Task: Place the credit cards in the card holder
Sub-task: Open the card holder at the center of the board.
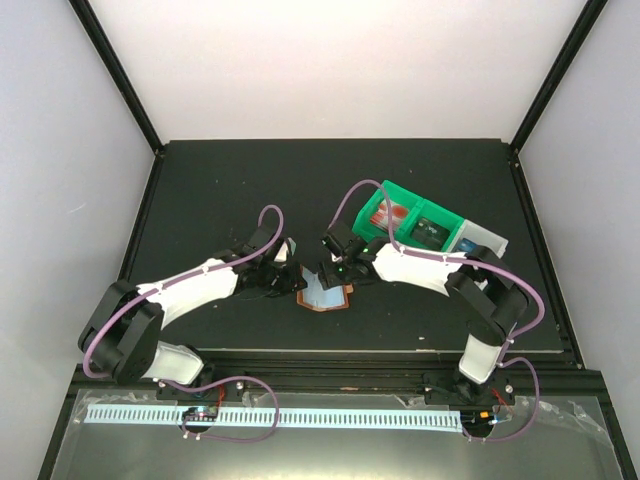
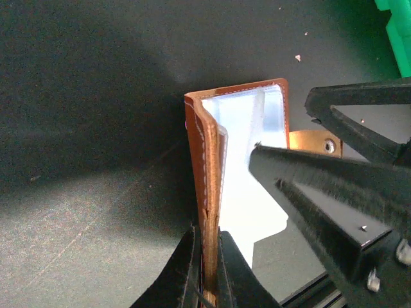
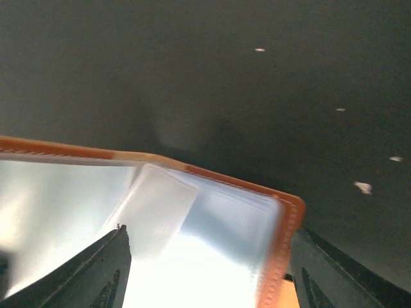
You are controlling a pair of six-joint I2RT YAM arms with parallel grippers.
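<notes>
While the left gripper [image 2: 205, 247] pinches one leather cover of the card holder [image 2: 204, 160] upright between pressed-together fingers, the other cover lies flat just beyond its tips, clear sleeves [image 2: 247, 128] showing. Across to the right gripper [image 3: 209, 237]: jaws spread wide, straddling the holder's corner, gripping nothing. Danger here: if that thin pinch slips, the cover flops shut, and if a right finger snags a sleeve, the holder drags. The credit cards [image 1: 393, 215] wait beyond the right gripper in the green bin [image 1: 425, 202], well apart. Glare washes out the slot openings, and I cannot tell the card count.
</notes>
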